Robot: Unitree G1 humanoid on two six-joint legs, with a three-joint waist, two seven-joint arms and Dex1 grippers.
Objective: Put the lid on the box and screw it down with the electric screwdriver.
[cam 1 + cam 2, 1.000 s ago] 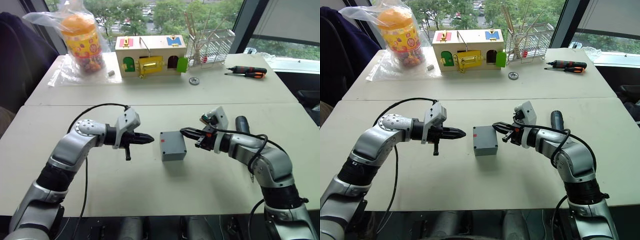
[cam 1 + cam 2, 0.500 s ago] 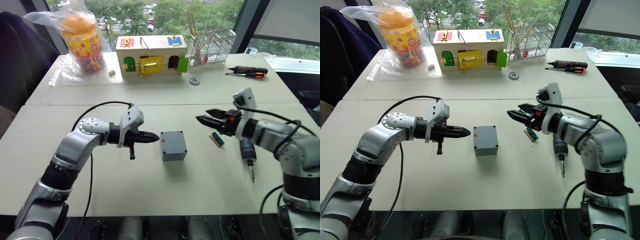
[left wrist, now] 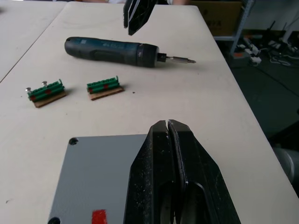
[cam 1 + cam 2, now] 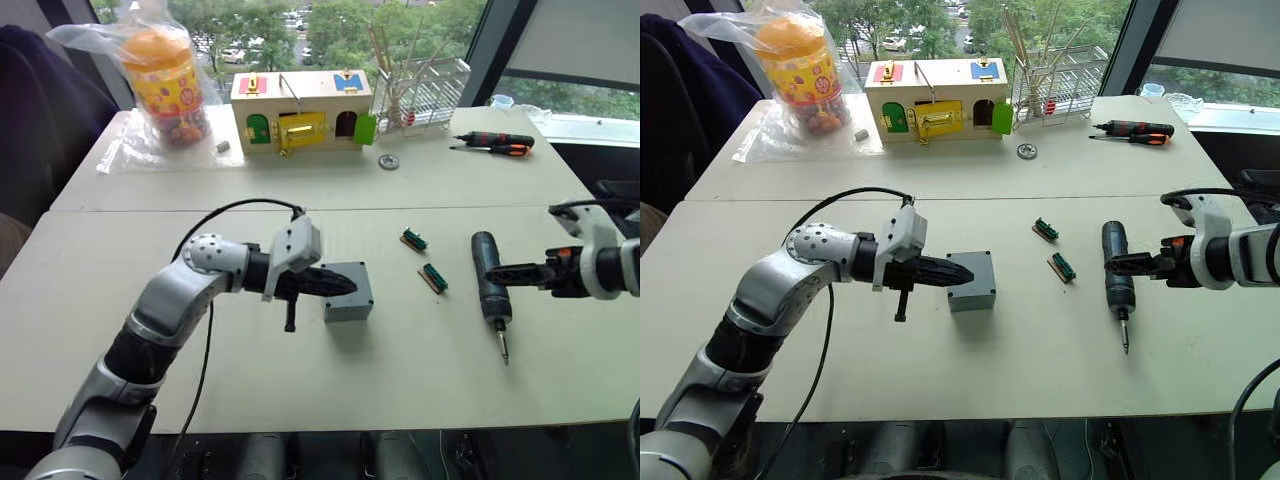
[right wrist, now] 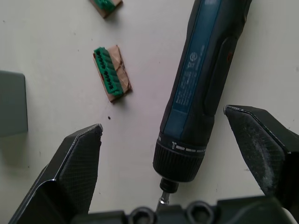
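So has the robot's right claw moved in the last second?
Yes. The right gripper has pulled away from the box, out toward the robot's right, and now sits open by the electric screwdriver.

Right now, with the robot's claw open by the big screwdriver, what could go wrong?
1. The electric screwdriver lies loose on the table, a round body between the right gripper's open fingers; closing off-centre might roll it away.
2. The left gripper, shut, is over the box; a push might slide the box.
3. Two green connector pieces lie between box and screwdriver; a sweeping arm could knock them.
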